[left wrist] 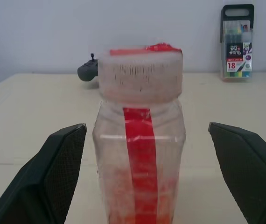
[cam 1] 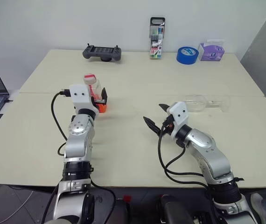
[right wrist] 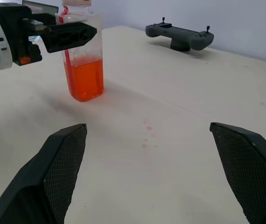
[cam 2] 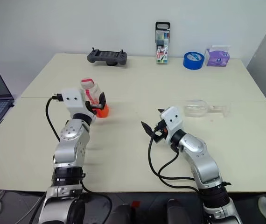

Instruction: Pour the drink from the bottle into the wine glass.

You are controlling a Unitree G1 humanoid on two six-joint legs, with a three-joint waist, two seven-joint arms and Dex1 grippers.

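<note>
Two open grippers and nothing held yet: this looks like the reach for the bottle (left wrist: 141, 140), the very first step of the pour. The left gripper (left wrist: 147, 154) has its black fingers (left wrist: 60, 163) spread wide on either side of the bottle, which stands upright on the table (cam 1: 137, 154) with clear gaps to both pads. From the head views the bottle sits just past the left hand, cap still on, and the wine glass (cam 1: 203, 103) lies on its side well off to the robot's right, beyond the right gripper (cam 1: 154, 116), whose fingers are also parted and empty over bare tabletop. I'd judge the next move is simply closing on the bottle's body, squarely and low enough not to tip it; the cap and the toppled glass will both need dealing with before anything can be poured. The right wrist view gives what the left one misses: the drink (right wrist: 84, 79) fills only the lower part of the bottle. The left wrist view, in turn, shows how well centred the bottle is between the pads.
</note>
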